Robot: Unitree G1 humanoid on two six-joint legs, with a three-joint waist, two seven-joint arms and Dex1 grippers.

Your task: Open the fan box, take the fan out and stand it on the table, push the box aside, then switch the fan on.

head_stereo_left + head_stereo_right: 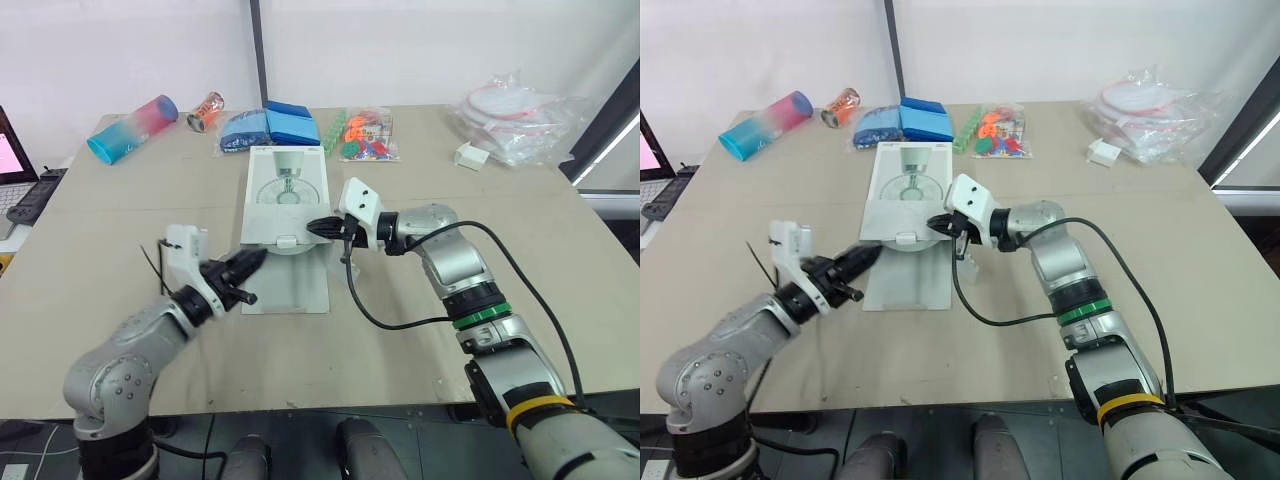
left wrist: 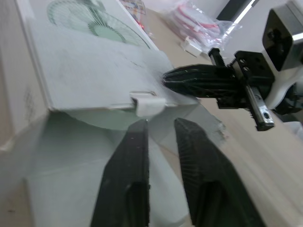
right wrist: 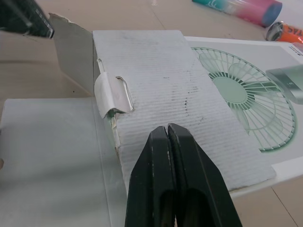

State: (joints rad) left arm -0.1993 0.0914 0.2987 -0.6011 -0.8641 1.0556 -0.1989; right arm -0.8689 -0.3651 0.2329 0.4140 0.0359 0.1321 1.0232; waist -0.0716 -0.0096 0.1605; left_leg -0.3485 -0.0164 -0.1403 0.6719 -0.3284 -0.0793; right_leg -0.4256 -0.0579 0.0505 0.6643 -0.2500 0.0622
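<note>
Though possibly touching, box beside pincer

A robotics test lab: a plain beige table against a bare white wall, with an open laptop and power strip at 9 o'clock. Trial props line the far edge, from a pink-and-blue cylinder at 11 o'clock to plastic bags at 1 o'clock.

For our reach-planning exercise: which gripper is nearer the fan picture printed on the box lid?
Right. The right gripper is over the lid beside the fan picture; the left gripper sits at the lid's near edge.
</note>
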